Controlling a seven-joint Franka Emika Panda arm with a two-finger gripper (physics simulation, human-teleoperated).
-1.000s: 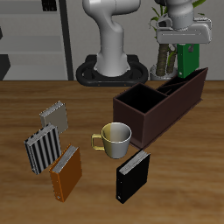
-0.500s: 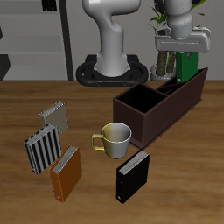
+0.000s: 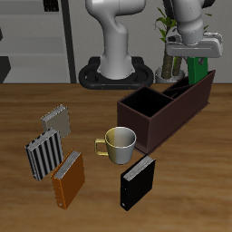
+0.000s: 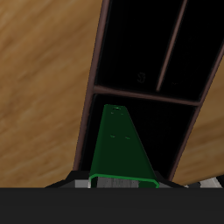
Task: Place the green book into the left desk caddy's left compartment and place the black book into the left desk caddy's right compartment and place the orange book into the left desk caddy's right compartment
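Green book over the caddy
My gripper pinches the green book; it has shifted toward the frame's right edge, above the caddy.

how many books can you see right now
5. The green book hangs in the pincer over the caddy. On the table: black book, orange book, striped book, small grey book. More may be hidden inside the caddy.
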